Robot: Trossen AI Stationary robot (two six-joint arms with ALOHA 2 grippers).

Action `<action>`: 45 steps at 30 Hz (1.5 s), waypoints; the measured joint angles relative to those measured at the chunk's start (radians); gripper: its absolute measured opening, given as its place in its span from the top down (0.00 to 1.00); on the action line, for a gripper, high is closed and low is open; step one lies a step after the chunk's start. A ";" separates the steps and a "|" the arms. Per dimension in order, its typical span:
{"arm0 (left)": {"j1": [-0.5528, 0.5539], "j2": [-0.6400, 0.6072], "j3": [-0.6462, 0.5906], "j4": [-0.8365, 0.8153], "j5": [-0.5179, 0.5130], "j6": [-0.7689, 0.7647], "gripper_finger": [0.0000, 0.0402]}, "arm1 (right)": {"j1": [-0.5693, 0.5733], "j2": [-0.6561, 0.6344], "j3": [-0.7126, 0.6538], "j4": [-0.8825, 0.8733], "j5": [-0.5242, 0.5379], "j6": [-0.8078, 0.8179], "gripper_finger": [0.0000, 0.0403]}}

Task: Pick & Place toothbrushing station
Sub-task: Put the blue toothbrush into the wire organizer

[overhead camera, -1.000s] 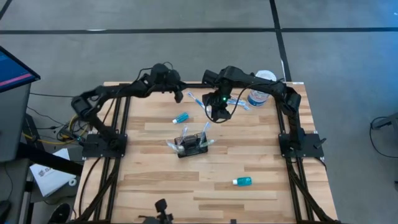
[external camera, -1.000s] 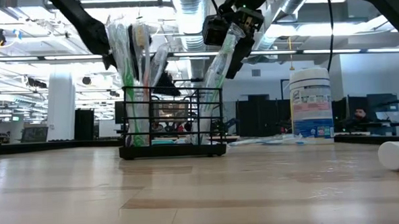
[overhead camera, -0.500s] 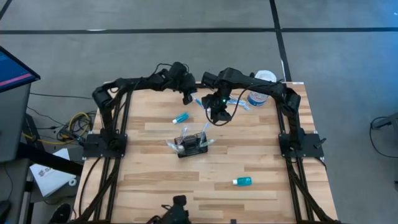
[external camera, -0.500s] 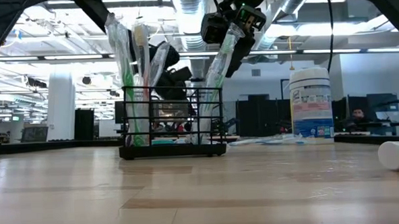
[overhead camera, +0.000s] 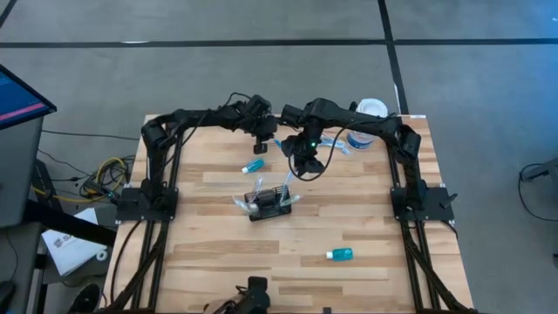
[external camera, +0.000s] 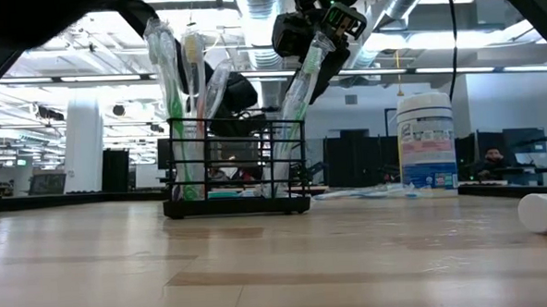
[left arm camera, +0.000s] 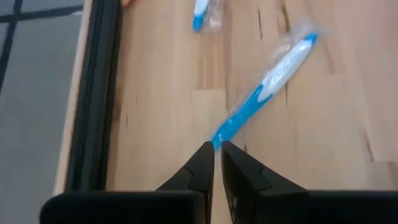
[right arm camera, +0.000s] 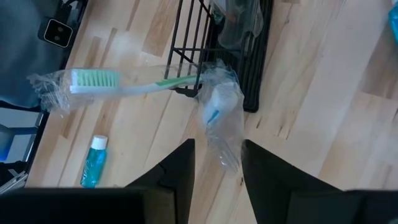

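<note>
The black wire-mesh holder (overhead camera: 268,205) stands on its base mid-table, also in the low view (external camera: 237,164), with several wrapped toothbrushes standing in it. My right gripper (overhead camera: 303,159) hangs open above the holder's right end. Its fingers stand on either side of the top of a clear-wrapped brush (right arm camera: 222,121), which leans out of the holder (external camera: 299,97). My left gripper (overhead camera: 261,131) is shut and empty near the far edge, over a blue wrapped toothbrush (left arm camera: 267,87) lying flat on the table.
A white canister (overhead camera: 366,125) stands at the far right corner. One teal tube (overhead camera: 254,165) lies left of my right gripper, and another teal tube (overhead camera: 340,254) lies near the front. More wrapped blue brushes (overhead camera: 336,144) lie along the far edge. A green-bristled brush (right arm camera: 124,84) leans out of the holder.
My left gripper has swung toward the table's right and come down behind the holder, toward the blue brushes at the far edge, its arm stretching out. My right gripper has stayed at about the same height; the wrapped brush stays leaning in the holder.
</note>
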 joint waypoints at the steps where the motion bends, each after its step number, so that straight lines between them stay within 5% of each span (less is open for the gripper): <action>1: 0.000 0.002 -0.001 -0.002 -0.004 0.002 0.95 | 0.000 0.000 0.000 0.001 0.000 0.000 0.70; 22: 0.000 0.012 -0.009 0.034 -0.051 0.122 0.72 | 0.000 0.000 0.000 0.007 0.000 0.003 0.70; 45: 0.009 0.043 -0.034 0.095 -0.069 0.152 0.71 | 0.054 0.000 0.000 0.001 0.000 0.030 0.70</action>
